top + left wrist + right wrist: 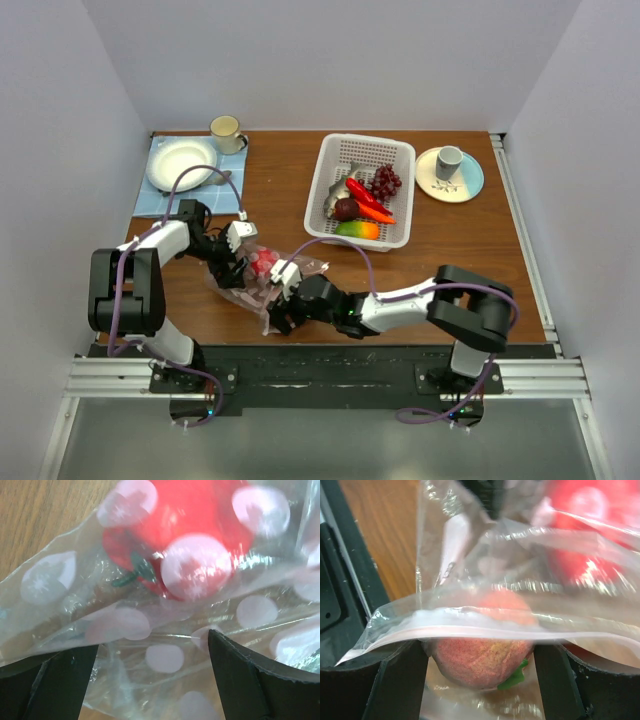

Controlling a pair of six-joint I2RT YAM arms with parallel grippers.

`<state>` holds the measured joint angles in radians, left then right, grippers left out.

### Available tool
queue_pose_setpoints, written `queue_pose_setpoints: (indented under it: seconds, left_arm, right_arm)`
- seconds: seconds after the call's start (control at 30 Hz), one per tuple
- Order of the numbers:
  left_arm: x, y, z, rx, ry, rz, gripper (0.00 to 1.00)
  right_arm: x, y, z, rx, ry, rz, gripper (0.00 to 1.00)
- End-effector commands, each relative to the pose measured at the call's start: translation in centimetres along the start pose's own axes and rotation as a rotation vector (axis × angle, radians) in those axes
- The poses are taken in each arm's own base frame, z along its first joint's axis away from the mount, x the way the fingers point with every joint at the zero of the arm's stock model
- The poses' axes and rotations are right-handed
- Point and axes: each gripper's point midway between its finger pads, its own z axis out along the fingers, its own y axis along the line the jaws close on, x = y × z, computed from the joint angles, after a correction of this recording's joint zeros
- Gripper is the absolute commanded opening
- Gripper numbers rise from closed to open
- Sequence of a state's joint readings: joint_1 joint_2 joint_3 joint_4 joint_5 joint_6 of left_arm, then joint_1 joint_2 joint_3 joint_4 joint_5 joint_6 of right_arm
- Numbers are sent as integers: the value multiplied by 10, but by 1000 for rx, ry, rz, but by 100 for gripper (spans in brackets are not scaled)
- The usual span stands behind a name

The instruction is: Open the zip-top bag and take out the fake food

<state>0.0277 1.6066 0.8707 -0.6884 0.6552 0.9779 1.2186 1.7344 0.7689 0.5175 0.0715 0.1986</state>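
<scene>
The zip-top bag (262,280) lies crumpled on the table at the near left, clear with pale pink dots. My left gripper (236,258) is at its left side; in the left wrist view the gripper (152,652) is open, with dotted film (165,657) between the fingers and a red round fruit (185,535) inside the bag just beyond. My right gripper (284,303) is at the bag's near edge. In the right wrist view the gripper (480,655) is closed on a pink-red peach (480,657) under the pink zip strip (470,629).
A white perforated basket (395,155) at the back middle holds a red chili (364,196), purple grapes (385,182), a mango (357,229) and other pieces. A plate on a blue cloth (180,163) and a mug (226,131) stand back left. A cup on a plate (449,170) stands back right.
</scene>
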Motion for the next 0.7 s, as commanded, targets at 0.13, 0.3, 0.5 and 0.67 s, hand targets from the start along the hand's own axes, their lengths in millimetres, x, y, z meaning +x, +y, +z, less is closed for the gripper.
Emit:
queue_pose_setpoints:
  seconds: [0.13, 0.3, 0.5, 0.67]
  left_arm:
    - [42, 13, 6, -65, 156, -64, 95]
    - [46, 14, 4, -85, 177, -55, 94]
    - [50, 10, 5, -81, 179, -50, 94]
    - [51, 11, 4, -89, 187, -41, 94]
  right_arm:
    - [-21, -31, -67, 190, 0, 16, 51]
    - [-23, -58, -90, 363, 45, 11, 43]
    - [-9, -101, -115, 660, 139, 29, 31]
    - [-42, -108, -144, 699, -16, 61, 27]
